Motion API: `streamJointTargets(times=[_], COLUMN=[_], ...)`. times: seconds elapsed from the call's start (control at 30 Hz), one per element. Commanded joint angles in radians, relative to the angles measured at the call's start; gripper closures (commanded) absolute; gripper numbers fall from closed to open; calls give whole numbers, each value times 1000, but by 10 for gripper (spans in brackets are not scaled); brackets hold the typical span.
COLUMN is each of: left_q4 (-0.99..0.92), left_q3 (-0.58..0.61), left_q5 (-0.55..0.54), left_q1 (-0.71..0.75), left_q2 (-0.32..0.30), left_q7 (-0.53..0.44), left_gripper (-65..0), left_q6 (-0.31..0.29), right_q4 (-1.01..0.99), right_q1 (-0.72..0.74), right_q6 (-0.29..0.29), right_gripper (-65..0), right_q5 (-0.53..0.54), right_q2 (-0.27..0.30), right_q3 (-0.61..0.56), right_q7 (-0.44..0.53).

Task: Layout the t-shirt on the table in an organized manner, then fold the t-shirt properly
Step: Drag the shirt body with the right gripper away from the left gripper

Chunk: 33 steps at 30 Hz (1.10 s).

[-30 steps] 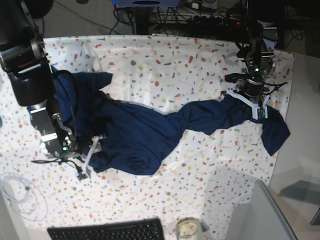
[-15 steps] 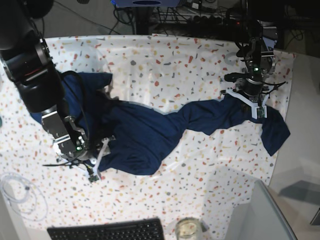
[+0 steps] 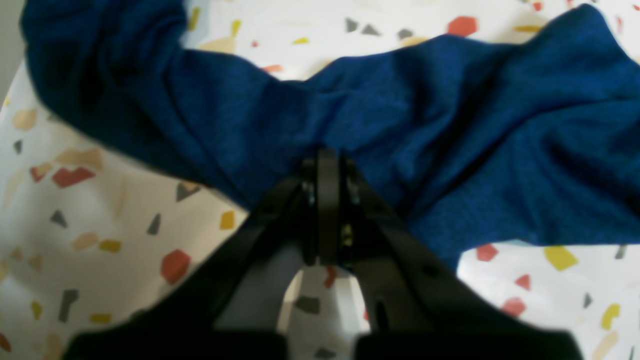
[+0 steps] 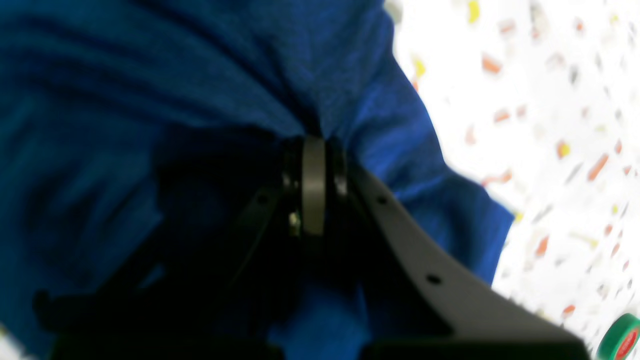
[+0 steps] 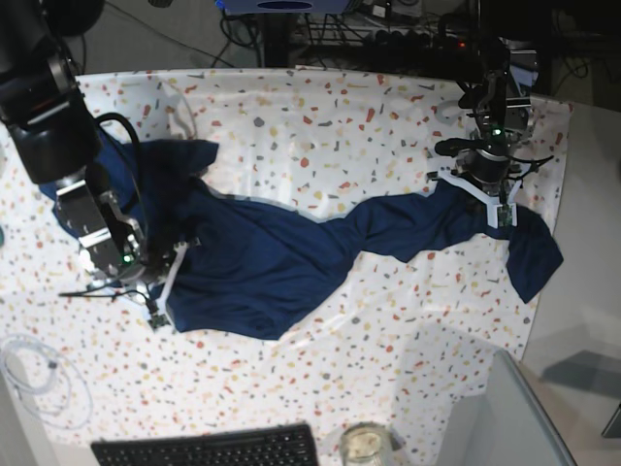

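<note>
Navy t-shirt (image 5: 291, 257) stretched across table (image 5: 320, 107); left gripper (image 3: 327, 165), right gripper (image 4: 312, 145) each pinching its fabric

Beyond the far edge, a dark floor strewn with black cables (image 5: 243, 34) is seen, along with a blue object (image 5: 281, 5) at the top. A black keyboard (image 5: 206, 449) and a glass jar (image 5: 365, 445) are placed near the front, a coiled white cable (image 5: 34, 374) at one corner, and a grey panel (image 5: 505, 417) opposite.

blur: right wrist view, table (image 4: 550, 100) flecks smeared | cut off: green tape roll (image 4: 622, 340) at corner
</note>
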Motion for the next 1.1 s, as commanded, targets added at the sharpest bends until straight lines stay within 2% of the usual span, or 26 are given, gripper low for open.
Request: streamJointTargets(times=[0.0, 0.1, 0.17, 0.27, 0.4, 0.6, 0.77, 0.8, 0.83, 0.9, 0.93, 1.0, 1.07], left_q4=[14, 14, 16, 27, 79, 142, 142, 143, 143, 143, 143, 145, 145], left_q3=[-4, -5, -5, -5, -5, -4, -4, -4, -5, -36, -61, -110, -150], left_q5=[4, 4, 4, 4, 4, 4, 4, 4, 4, 4, 4, 4, 4], left_q1=[-13, -14, -16, -16, -13, -6, -6, -5, -5, 4, 12, 15, 15], left_q2=[-15, -15, -15, -15, -13, -12, -13, -13, -15, -18, -18, -16, -19], left_q7=[-21, -21, -21, -21, -15, -13, -13, -13, -13, -13, -13, -13, -13], left_gripper=[0, 0, 0, 0, 0, 0, 0, 0, 0, 0, 0, 0, 0], left_q6=[6, 6, 6, 6, 6, 6, 6, 6, 6, 6, 6, 6, 6], right_q4=[98, 324, 423, 468, 382, 218, 1, -43, -74, -83, -52, 92, 242], right_q1=[-7, -133, -187, -232, -190, -34, 114, 138, 161, 181, 177, 117, 45], right_q6=[-3, 1, 3, 0, -2, -2, -3, -3, -3, 0, 4, 4, 4], right_gripper=[0, 0, 0, 0, 0, 0, -3, -20, -65, -194, -261, -389, -465], right_q5=[6, 4, 4, 4, 2, 2, 2, 2, 2, 2, 4, 6, 6], right_q2=[9, 4, 4, 4, 4, 3, -8, -25, -34, -46, -53, -86, -118], right_q3=[50, 178, 198, 202, 202, 196, 196, 195, 193, 193, 195, 201, 195], right_q7=[0, -92, -120, -127, -124, -123, -40, -46, -74, -183, -232, -258, -259])
